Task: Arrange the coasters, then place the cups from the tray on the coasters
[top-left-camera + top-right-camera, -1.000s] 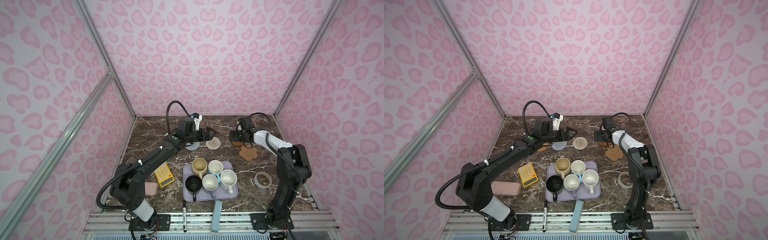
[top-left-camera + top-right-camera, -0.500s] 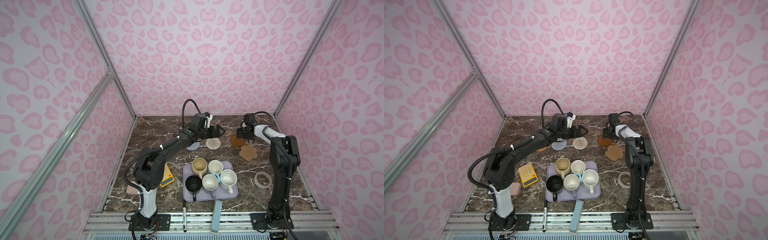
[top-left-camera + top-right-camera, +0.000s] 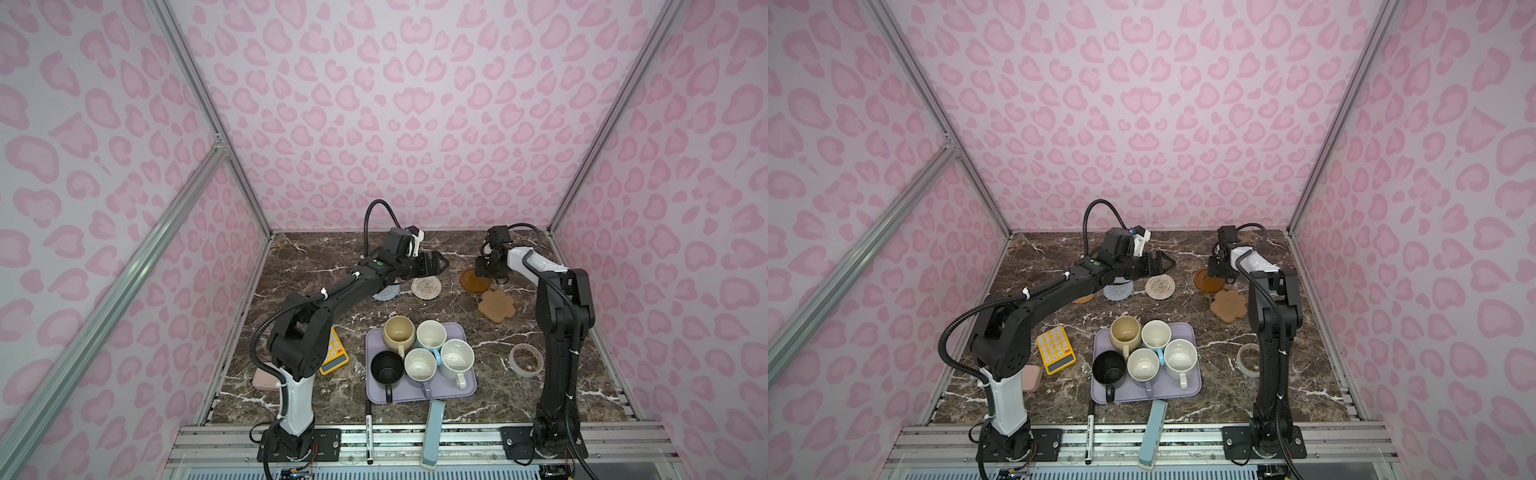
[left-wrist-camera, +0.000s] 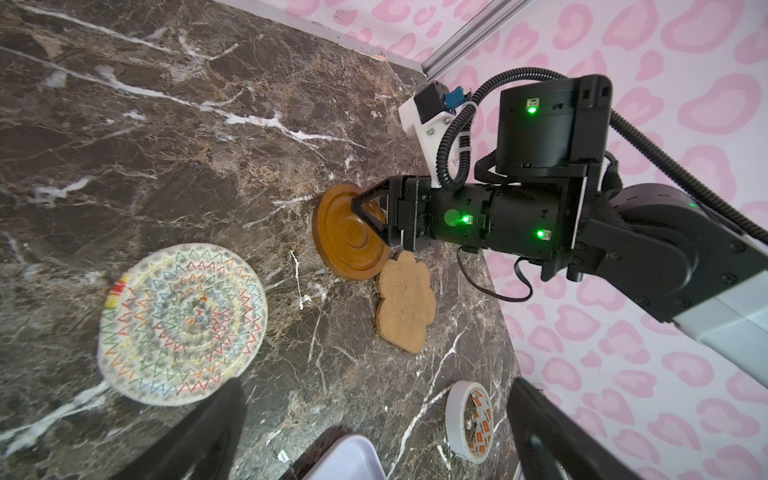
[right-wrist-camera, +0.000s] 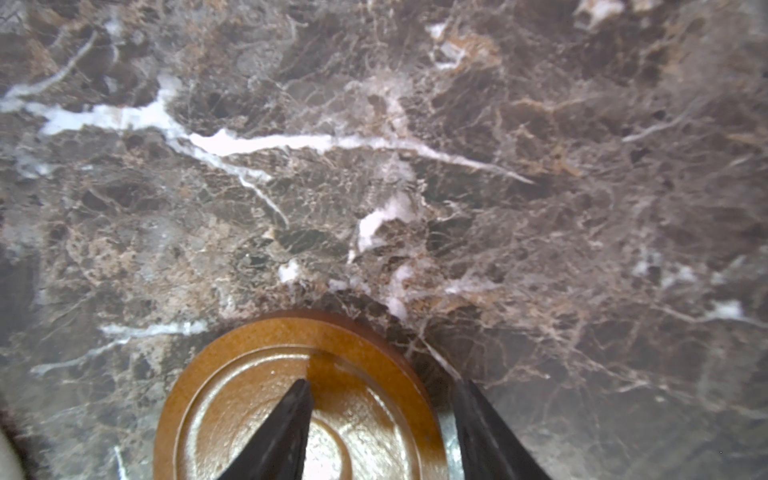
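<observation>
Right gripper (image 5: pixel 380 386) has its fingers half-closed astride the rim of the brown disc (image 5: pixel 232 374), can't tell if it's actually pinching. Left gripper (image 3: pixel 438 264) hovers by the cream coaster (image 3: pixel 426 287), fingers wide.

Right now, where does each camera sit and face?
Top views: high above the near edge, looking down on the table; both arms whole.
Left wrist: faces across to the right gripper over the brown disc; own fingers at frame edge.
Right wrist: looks down onto the brown disc; own fingers straddle its rim.
Shared: that disc, in all four.
</observation>
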Available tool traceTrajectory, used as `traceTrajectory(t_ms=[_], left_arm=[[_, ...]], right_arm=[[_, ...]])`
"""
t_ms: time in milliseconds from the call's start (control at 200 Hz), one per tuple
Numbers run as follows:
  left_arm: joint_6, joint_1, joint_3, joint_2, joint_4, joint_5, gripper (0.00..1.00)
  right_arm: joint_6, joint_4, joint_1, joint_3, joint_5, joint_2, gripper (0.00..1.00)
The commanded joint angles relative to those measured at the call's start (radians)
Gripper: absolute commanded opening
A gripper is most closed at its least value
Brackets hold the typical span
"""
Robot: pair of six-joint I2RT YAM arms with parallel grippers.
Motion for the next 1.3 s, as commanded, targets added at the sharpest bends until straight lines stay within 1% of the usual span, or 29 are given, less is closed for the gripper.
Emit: traceTrajectory(t_ms=[0,70,130,325,445,585,705,760,850,1040,1295], left_arm=[[0.006,0.000,-0.015,-0.022,0.002,-0.004,1.00],[0.007,0.000,-0.023,-0.030,0.002,-0.009,0.99],[0.007,0.001,-0.032,-0.037,0.002,-0.013,0.99],[0.004,0.000,-0.065,-0.066,0.014,-0.024,1.00],[0.007,0.000,-0.071,-0.078,0.011,-0.033,0.99],[0.009,0.000,-0.077,-0.085,0.008,-0.037,0.99],[0.009,0.000,-0.095,-0.100,0.007,-0.045,0.99],[0.008,0.000,-0.105,-0.110,0.007,-0.049,0.99],[0.006,0.000,-0.122,-0.125,0.011,-0.056,0.99],[0.001,0.001,-0.135,-0.137,0.016,-0.058,0.99],[0.000,0.000,-0.155,-0.153,0.021,-0.064,0.99]], right_arm=[[-0.004,-0.084,0.008,-0.025,-0.022,0.009,0.55],[0.000,-0.075,0.011,-0.048,-0.025,-0.009,0.54],[0.002,-0.069,0.015,-0.067,-0.030,-0.026,0.51],[0.006,-0.054,0.020,-0.112,-0.020,-0.073,0.49],[-0.003,-0.061,0.031,-0.105,-0.020,-0.060,0.49],[-0.013,-0.069,0.073,-0.105,-0.011,-0.054,0.48],[-0.004,-0.103,0.103,-0.100,0.029,-0.049,0.45],[-0.001,-0.133,0.111,-0.093,0.047,-0.045,0.45],[-0.001,-0.153,0.123,-0.105,0.041,-0.047,0.45],[0.013,-0.136,0.148,-0.156,0.043,-0.090,0.45],[0.015,-0.149,0.147,-0.120,0.050,-0.086,0.47]])
